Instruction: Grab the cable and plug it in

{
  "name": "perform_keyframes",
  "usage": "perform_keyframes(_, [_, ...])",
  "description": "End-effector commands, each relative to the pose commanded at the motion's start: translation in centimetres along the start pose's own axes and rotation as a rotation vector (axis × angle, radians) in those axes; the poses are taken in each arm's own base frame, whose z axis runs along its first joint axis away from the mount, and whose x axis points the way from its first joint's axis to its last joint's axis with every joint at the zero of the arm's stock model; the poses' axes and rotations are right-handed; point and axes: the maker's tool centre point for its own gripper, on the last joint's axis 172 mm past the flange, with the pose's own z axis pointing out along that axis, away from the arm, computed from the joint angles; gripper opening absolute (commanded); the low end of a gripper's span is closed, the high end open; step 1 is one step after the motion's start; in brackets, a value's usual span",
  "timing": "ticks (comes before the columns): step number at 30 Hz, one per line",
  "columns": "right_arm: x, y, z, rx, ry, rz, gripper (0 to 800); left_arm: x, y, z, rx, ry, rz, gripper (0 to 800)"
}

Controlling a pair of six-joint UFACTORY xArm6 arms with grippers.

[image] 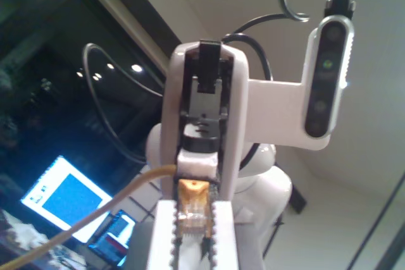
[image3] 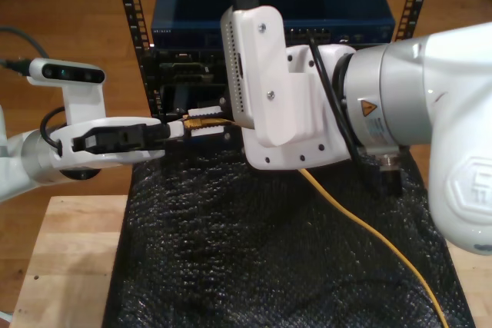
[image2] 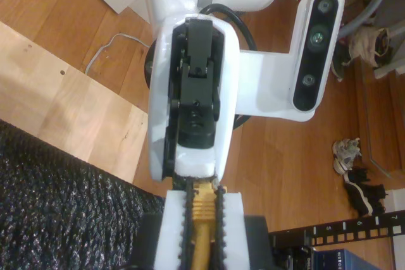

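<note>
Our first claw [image: 193,235] is pinched on the clear plug [image: 192,205] at the tip of the cable [image: 95,219]. The toothed fingers [image: 223,232] press the plug from both sides, and the yellow-orange line trails away from it through free air. Our second claw [image2: 201,207] is clamped on the yellow boot of the same cable [image2: 200,251], right behind the tip.

In the exterior view the two claws meet nose to nose in front of the rack [image3: 138,36]. The cable end [image3: 204,117] sits between them, close to the rack's front edge. Little room is left there, with a large white arm [image3: 430,113] crowding the exterior view's right. From under that arm the cable [image3: 384,251] runs loose over the black padded mat [image3: 231,251] towards the exterior view's lower right corner. Bare wooden surface [image3: 69,266] borders the mat at the exterior view's left.
</note>
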Motion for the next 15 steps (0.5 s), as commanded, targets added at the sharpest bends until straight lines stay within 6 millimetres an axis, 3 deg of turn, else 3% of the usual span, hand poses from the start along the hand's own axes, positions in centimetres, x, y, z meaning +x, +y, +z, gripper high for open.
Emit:
perform_keyframes(5, [0.00, -0.04, -0.02, 0.000, 0.001, 0.001, 2, -0.02, 0.56, 0.10, -0.024, 0.001, -0.035, 400])
perform_keyframes(9, [0.00, -0.11, -0.03, 0.001, 0.001, 0.001, 2, -0.02, 0.50, 0.04, -0.024, 0.003, -0.038, 499])
perform_keyframes(15, [0.05, -0.04, -0.06, 0.000, 0.002, 0.002, 1, -0.02, 0.34, -0.01, -0.018, 0.002, -0.041, 566])
